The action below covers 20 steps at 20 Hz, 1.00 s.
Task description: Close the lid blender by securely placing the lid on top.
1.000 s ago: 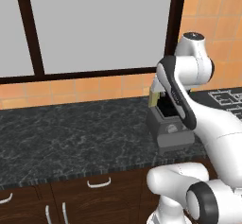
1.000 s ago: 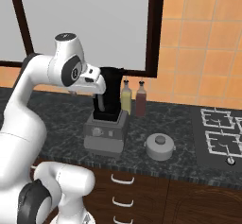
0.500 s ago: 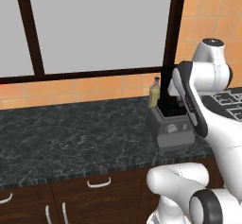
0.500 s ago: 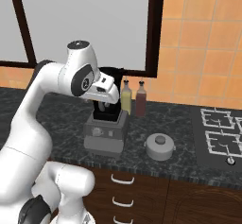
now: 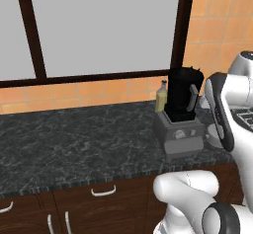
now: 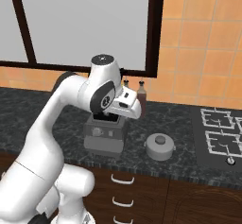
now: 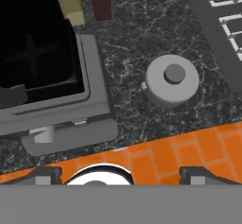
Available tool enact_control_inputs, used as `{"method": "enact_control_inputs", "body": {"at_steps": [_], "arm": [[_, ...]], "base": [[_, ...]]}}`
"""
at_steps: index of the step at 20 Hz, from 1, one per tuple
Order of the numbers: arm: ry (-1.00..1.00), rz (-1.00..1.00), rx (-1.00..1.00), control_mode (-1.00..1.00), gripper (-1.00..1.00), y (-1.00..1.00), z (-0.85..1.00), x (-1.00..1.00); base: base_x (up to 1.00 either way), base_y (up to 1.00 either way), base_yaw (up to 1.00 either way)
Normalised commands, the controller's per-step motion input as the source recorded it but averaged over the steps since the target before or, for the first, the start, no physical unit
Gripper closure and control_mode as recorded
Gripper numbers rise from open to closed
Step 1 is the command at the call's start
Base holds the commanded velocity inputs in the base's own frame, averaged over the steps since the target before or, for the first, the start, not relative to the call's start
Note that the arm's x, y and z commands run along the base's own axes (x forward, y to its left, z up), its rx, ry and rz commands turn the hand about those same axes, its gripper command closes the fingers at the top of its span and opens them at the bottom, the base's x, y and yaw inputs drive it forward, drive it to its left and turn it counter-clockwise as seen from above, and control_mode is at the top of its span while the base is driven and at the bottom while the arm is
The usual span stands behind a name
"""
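Currently the lid point(image 7: 171, 80) lies beside the open blender point(image 7: 45, 72).

Your white arm rises from its rounded base at the near edge of the scene, climbs in a long white link, and bends at a dark-jointed elbow high above the counter. From that elbow the forearm slopes down and to the right, ending in the white hand. In the left base view the arm's upper links stand at the far right of the picture. The gripper point(image 7: 116, 173) points downward; its two dark finger tips sit well apart at the bottom of the hand view, with nothing between them.
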Motion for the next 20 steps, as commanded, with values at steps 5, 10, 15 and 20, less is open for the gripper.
{"method": "enact_control_inputs", "body": {"at_steps": [5, 10, 15, 20], "arm": [[0.00, -0.05, 0.02, -1.00, -1.00, -0.75, -0.17, -0.07], [0.00, -0.05, 0.03, -1.00, -1.00, -0.41, -0.12, 0.00], [0.00, -0.01, 0.01, -1.00, -1.00, -0.28, -0.23, 0.00], [0.02, 0.00, 0.00, -1.00, -1.00, -0.20, -0.40, 0.11]], "base": [[0.00, 0.00, 0.00], [0.00, 0.00, 0.00], [0.00, 0.00, 0.00], [0.00, 0.00, 0.00]]}}
